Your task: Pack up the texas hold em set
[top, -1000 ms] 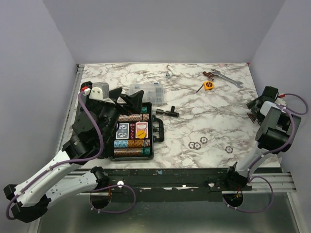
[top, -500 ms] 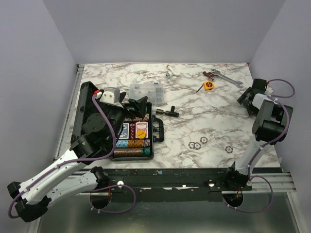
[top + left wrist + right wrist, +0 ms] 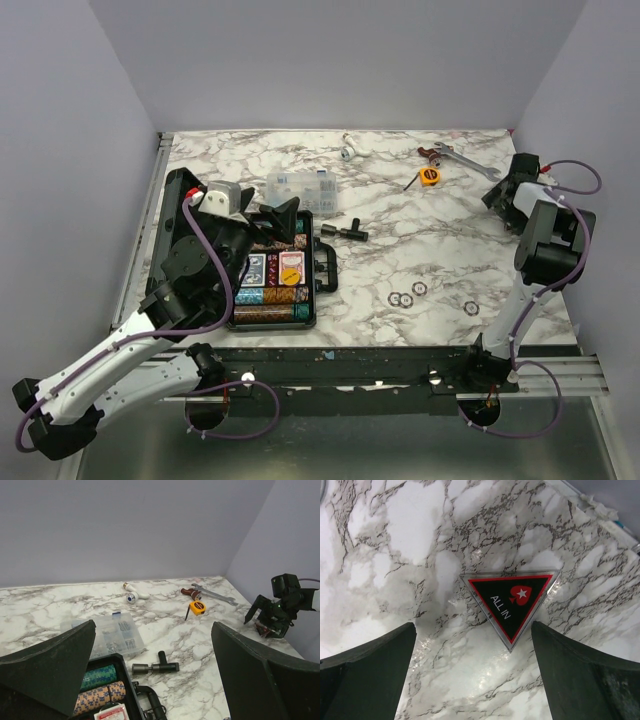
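- The left side of the case (image 3: 275,325) is covered by the left arm (image 3: 195,265) in the top view.
- In the left wrist view the case is cut off by the bottom edge. Only a corner, two chip rows (image 3: 100,690) and a sliver of a card deck (image 3: 112,713) are seen.
- The ALL IN triangle (image 3: 510,602) is hidden under the right gripper (image 3: 500,192) in the top view.
- The small rings (image 3: 407,297) cannot be identified.
- The compartment box (image 3: 300,187) contents are too small to tell.

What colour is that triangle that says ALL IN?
The triangle is black, edged red with a silver rim; clearest in the right wrist view.
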Controlling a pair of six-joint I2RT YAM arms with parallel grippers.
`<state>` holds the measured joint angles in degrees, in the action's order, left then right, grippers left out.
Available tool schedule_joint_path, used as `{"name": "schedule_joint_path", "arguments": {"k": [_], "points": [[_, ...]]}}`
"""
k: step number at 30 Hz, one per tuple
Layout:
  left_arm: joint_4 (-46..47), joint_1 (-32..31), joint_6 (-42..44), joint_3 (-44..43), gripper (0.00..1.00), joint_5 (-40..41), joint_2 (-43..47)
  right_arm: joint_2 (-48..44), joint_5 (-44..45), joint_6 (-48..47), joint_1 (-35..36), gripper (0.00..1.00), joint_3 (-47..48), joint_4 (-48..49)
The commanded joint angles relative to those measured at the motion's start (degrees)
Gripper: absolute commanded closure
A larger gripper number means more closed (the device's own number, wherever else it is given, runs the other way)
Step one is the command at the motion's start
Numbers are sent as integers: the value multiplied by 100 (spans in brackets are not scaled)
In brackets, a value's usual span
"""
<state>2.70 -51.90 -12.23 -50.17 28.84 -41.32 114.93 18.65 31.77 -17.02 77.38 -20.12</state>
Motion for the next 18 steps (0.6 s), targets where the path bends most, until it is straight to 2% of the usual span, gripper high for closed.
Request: {"name": "schedule_joint_path", "arguments": {"k": [1, 5, 15, 18], "points": [[78, -41, -70, 10, 2, -205, 114, 190, 40, 1187, -103, 0, 289, -856], [70, -48, -113, 15, 1, -281, 133, 275, -9, 1766, -226, 0, 501, -1006], [106, -132, -61, 34, 2, -216, 196, 678, 178, 2087, -291, 0, 1050, -1317], [127, -145, -34, 51, 2, -188, 186, 857, 474, 2227, -294, 1, 1357, -1649]]}}
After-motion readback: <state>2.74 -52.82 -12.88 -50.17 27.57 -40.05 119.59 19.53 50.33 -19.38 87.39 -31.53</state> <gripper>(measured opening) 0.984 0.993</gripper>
